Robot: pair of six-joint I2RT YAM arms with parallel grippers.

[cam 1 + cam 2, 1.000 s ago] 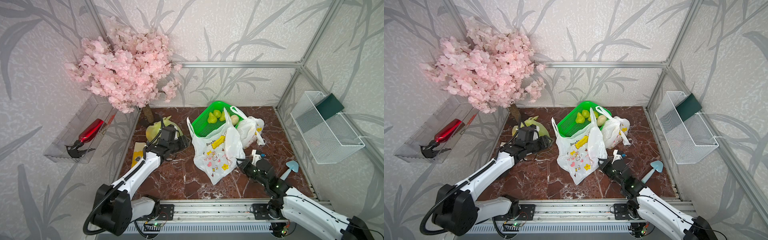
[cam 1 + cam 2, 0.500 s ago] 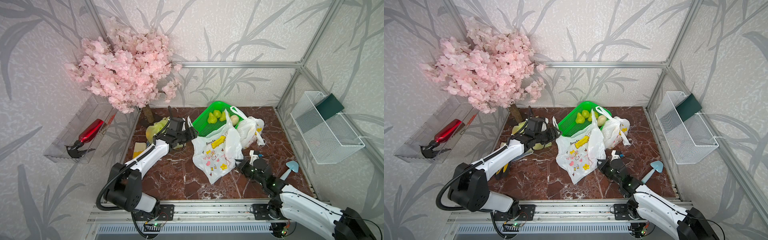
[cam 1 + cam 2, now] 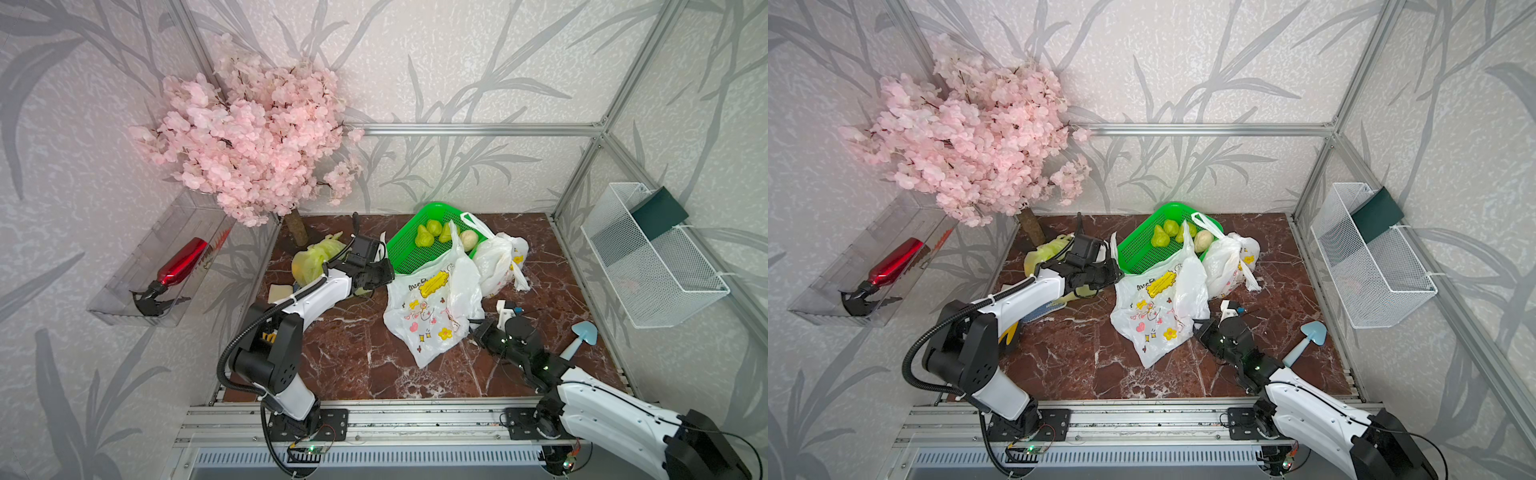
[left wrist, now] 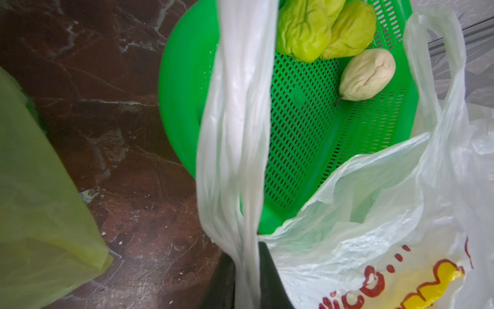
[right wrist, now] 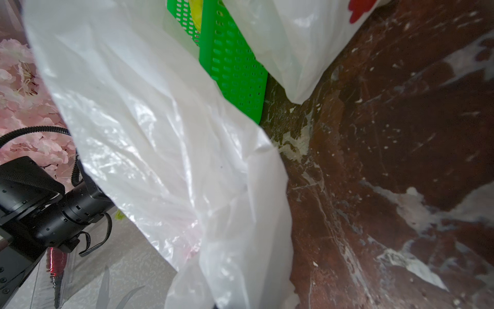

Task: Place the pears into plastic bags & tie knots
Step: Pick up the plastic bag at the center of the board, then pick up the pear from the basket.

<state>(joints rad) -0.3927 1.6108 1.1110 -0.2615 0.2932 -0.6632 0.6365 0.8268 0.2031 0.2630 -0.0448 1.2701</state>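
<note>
Jaws on the left gripper [image 4: 246, 251] look pinched shut on a handle [image 4: 235, 133] of the front white bag [image 3: 432, 307] — right gripper [image 3: 478, 332] is up against that bag's side, can't tell if it's gripping — pears [image 3: 428, 235] sit in the green basket [image 3: 405, 253] behind.

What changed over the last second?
The left gripper swung from the yellow-green bag over to the middle white bag and closed on its handle. The right gripper stayed at that bag's lower corner; the green basket, its pears and the other white bag did not move.
</note>
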